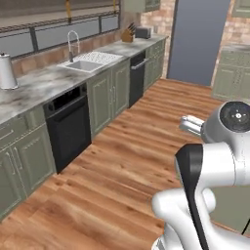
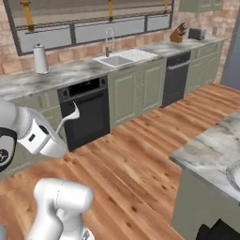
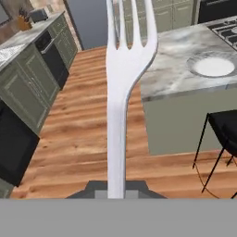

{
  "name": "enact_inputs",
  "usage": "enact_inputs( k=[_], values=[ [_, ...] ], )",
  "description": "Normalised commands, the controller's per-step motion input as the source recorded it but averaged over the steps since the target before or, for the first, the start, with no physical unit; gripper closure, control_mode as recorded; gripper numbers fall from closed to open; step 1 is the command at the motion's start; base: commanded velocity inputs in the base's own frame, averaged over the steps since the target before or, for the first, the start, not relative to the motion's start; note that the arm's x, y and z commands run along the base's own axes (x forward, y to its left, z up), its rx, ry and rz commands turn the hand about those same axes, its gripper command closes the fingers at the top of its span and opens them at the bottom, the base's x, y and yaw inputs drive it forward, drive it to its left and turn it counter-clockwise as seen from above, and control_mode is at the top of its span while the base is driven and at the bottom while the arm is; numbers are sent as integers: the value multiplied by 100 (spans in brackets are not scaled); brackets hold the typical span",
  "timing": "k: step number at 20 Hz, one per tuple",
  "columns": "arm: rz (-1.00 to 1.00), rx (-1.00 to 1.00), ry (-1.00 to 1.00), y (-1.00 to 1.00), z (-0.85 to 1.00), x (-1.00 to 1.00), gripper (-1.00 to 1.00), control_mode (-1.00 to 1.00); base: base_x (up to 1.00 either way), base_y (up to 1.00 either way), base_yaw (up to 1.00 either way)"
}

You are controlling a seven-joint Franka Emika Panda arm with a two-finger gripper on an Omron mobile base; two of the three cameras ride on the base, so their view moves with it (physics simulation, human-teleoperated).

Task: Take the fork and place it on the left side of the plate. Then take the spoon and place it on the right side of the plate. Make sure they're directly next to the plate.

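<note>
My gripper (image 3: 115, 190) is shut on the handle of the fork (image 3: 121, 83), a slender all-silver utensil whose tines point away from the hand. In the right base view the fork (image 2: 71, 116) sticks out of the hand, held in the air above the wooden floor. The plate (image 3: 213, 66), round with a grey rim and white centre, lies on the marble island counter (image 3: 171, 74), ahead and to the right of the fork's tines. Its rim (image 2: 234, 174) shows at the right edge of the right base view. The spoon is out of view.
A black stool (image 3: 222, 134) stands in front of the island. Green cabinets with a sink (image 2: 115, 60) and a black oven (image 2: 86, 110) line the far wall. Open wooden floor (image 2: 140, 159) lies between that counter and the island.
</note>
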Motion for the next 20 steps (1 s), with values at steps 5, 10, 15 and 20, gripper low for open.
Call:
enact_inputs(
  k=[5, 10, 15, 20],
  values=[
    [0, 0, 0, 0, 0, 0, 100, 100, -5, -76, -33],
    [0, 0, 0, 0, 0, 0, 100, 100, 2, -66, -41],
    [0, 0, 0, 0, 0, 0, 100, 100, 26, -70, -40],
    [0, 0, 0, 0, 0, 0, 100, 100, 64, -43, -31]
  ],
)
